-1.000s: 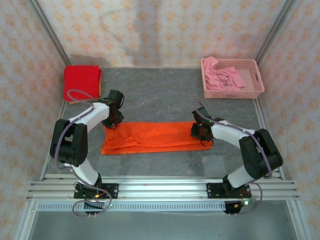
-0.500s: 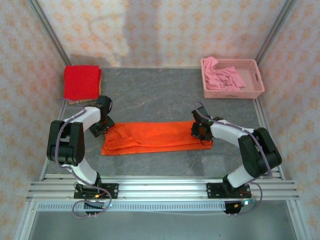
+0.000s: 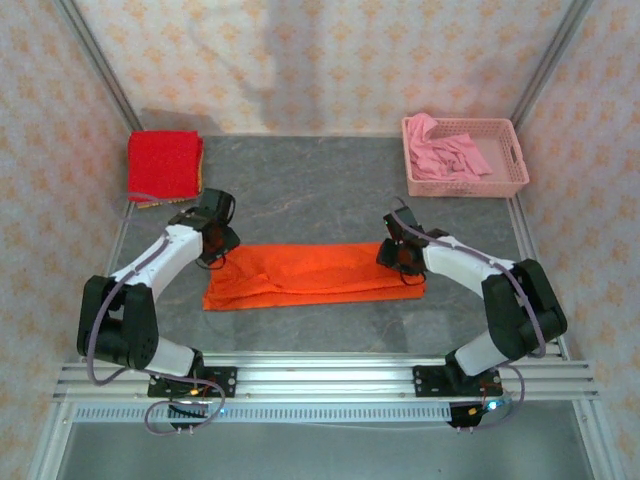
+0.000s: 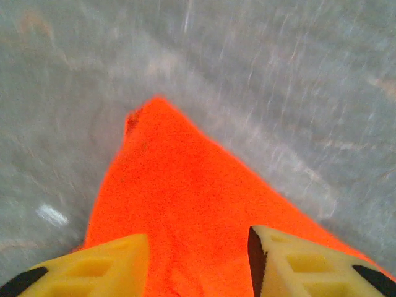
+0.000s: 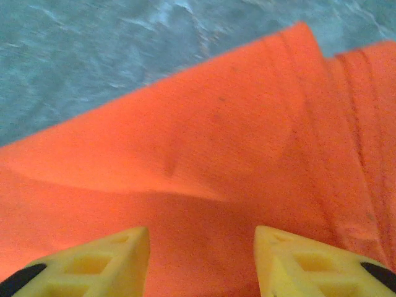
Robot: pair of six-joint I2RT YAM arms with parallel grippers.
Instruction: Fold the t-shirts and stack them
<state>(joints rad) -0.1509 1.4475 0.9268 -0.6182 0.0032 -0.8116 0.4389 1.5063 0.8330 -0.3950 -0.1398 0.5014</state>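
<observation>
The orange t-shirt (image 3: 310,275) lies folded into a long strip across the middle of the grey table. The red t-shirt (image 3: 165,165) sits folded square at the far left corner. My left gripper (image 3: 217,247) is over the strip's far-left corner. In the left wrist view its yellow fingers (image 4: 93,266) stand apart with the orange cloth (image 4: 179,204) between and under them; the left gripper (image 4: 198,240) is open. My right gripper (image 3: 398,255) hovers low over the strip's right end. There the right gripper (image 5: 202,232) is open above the flat orange cloth (image 5: 204,154).
A pink lattice basket (image 3: 516,183) holding crumpled pink cloth stands at the far right corner. Patterned walls close in the table on three sides. The metal rail (image 3: 320,380) with both arm bases runs along the near edge. Bare table lies beyond and in front of the strip.
My left gripper swung left off the strip's corner, then came back over it, with its elbow dropping lower. The right gripper stayed at the right end and its jaws opened.
</observation>
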